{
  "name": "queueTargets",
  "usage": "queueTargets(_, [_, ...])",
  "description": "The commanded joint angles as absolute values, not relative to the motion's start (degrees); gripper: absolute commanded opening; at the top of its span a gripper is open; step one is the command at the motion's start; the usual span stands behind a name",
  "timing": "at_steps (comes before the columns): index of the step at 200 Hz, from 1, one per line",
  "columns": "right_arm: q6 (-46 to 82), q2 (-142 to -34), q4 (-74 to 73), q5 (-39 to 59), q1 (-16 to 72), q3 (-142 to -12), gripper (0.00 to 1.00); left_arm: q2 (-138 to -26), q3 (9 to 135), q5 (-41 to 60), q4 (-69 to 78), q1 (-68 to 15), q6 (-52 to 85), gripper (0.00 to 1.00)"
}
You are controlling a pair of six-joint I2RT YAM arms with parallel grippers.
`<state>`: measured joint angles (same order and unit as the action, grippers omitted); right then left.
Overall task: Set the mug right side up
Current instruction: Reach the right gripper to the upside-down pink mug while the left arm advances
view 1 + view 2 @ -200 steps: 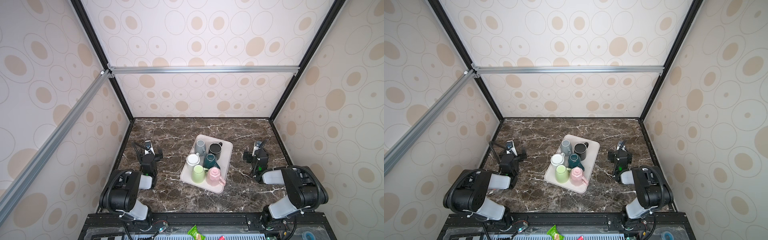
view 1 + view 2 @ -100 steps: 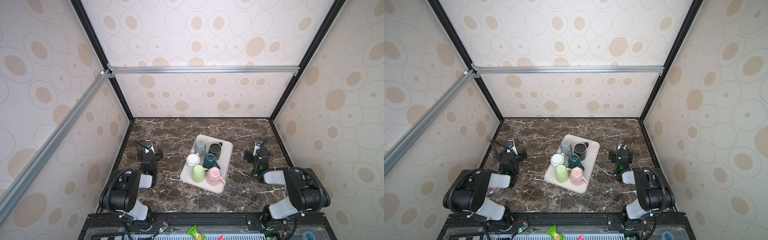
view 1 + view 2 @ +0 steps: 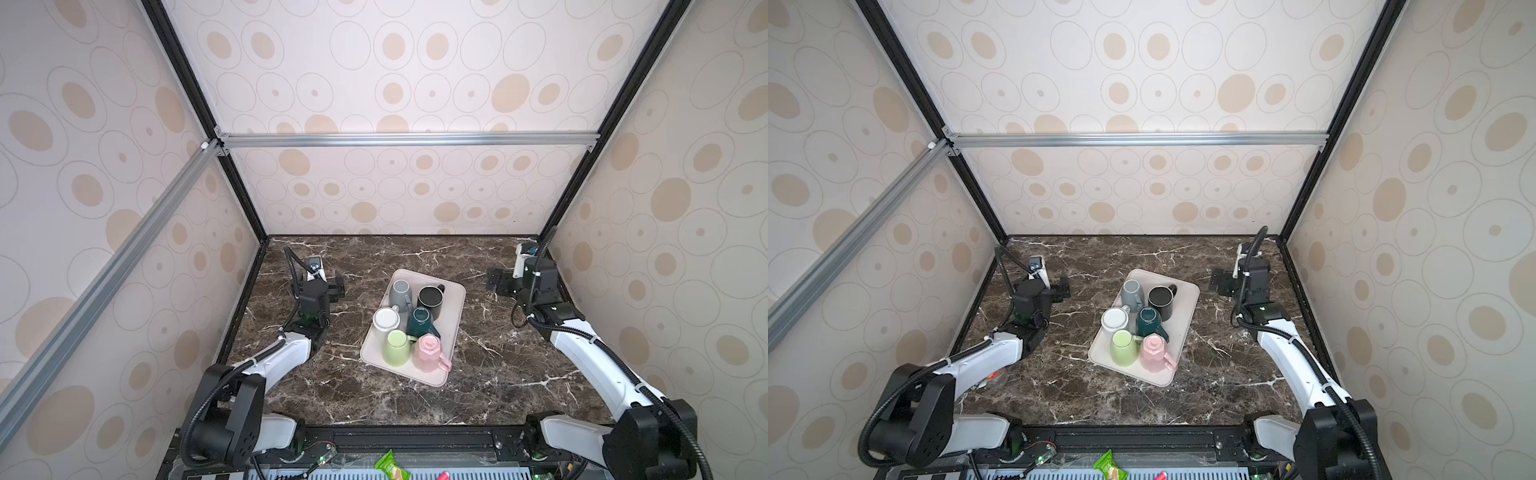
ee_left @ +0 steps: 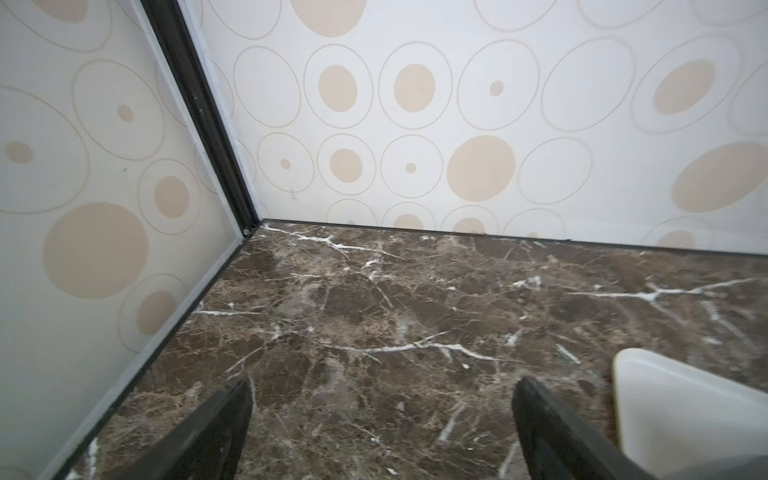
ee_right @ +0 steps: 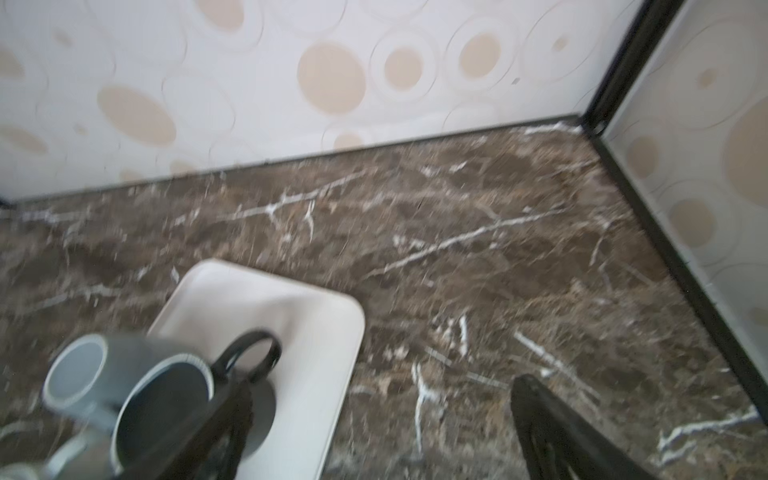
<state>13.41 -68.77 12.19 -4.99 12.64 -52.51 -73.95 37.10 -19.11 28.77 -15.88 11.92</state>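
Note:
Several mugs stand close together on a pale tray (image 3: 452, 332) (image 3: 1186, 332) mid-table: grey (image 3: 400, 291), black (image 3: 430, 299), white (image 3: 385, 319), dark teal (image 3: 419, 319), green (image 3: 395, 341) and pink (image 3: 429, 347). All seem to stand bottom up. In the blurred right wrist view the grey mug (image 5: 77, 370) and black mug (image 5: 166, 409) show pale foot rings. My left gripper (image 3: 338, 286) (image 4: 382, 382) hangs open over bare marble left of the tray. To the tray's right, my right gripper (image 3: 494, 280) (image 5: 382, 384) is open and holds nothing.
Patterned walls close in the marble table (image 3: 374, 399) on three sides, with black frame posts in the back corners. A corner of the tray (image 4: 685, 411) shows in the left wrist view. A green wrapper (image 3: 388, 463) lies on the front rail.
Both arms have stretched out toward the back wall, the right one further. Each gripper now points forward, toward the back wall. Nothing on the tray has moved.

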Motion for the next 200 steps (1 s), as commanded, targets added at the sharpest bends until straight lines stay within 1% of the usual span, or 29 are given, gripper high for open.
queueTargets(1, [11.7, -69.5, 29.2, -2.9, 19.6, -56.3, 1.00, -72.5, 41.2, -14.9, 16.8, -16.2, 20.5, 0.98])
queueTargets(17, [10.2, -69.2, 33.0, -3.0, 24.1, -57.2, 1.00, -71.2, 43.1, -14.1, 10.0, -16.3, 21.9, 0.98])
queueTargets(27, [9.8, -68.7, 35.1, -1.2, 26.1, -57.1, 1.00, -70.2, 44.0, -13.3, 6.6, -16.5, 22.3, 0.98])
queueTargets(44, [10.2, -67.5, 40.5, 0.1, 27.8, -58.0, 0.98, -68.1, 43.4, -11.7, 4.0, -16.7, 24.7, 0.98])
queueTargets(77, [11.3, -63.5, 43.8, 2.7, 29.6, -56.1, 0.93, -63.8, 42.6, -5.8, -0.5, -16.6, 27.4, 0.98])
queueTargets(83, [11.5, -63.0, 44.7, 3.0, 29.6, -56.0, 0.89, -63.1, 42.6, -5.3, -1.4, -16.7, 27.7, 0.98])
queueTargets(89, [11.8, -62.7, 46.1, 3.6, 29.8, -56.1, 0.81, -62.4, 42.7, -4.8, -2.5, -16.7, 27.9, 0.98])
queueTargets(97, [11.7, -62.3, 47.2, 4.5, 29.9, -56.0, 0.74, -61.5, 42.9, -4.1, -3.8, -16.7, 28.0, 0.98])
queueTargets(100, [11.8, -62.1, 47.4, 4.8, 30.0, -55.9, 0.72, -61.3, 42.9, -3.9, -4.3, -16.7, 28.0, 0.98])
queueTargets(119, [12.1, -60.8, 47.4, 7.7, 30.4, -54.9, 0.71, -59.4, 43.7, -3.0, -7.1, -16.7, 28.5, 0.98])
queueTargets(135, [12.4, -60.6, 47.2, 10.4, 31.1, -54.2, 0.63, -58.1, 44.1, -1.6, -8.1, -16.7, 28.7, 0.98])
queueTargets(169, [12.7, -62.6, 45.1, 11.2, 34.5, -52.2, 0.63, -57.2, 46.1, 1.4, -10.4, -16.7, 27.9, 0.98])
queueTargets(186, [12.3, -63.8, 42.5, 13.7, 36.3, -51.0, 0.69, -56.7, 45.4, 0.7, -9.8, -16.7, 29.7, 0.98])
queueTargets(200, [12.3, -65.1, 41.8, 13.0, 37.7, -51.0, 0.70, -56.4, 43.9, 0.9, -8.1, -16.7, 31.2, 0.98])
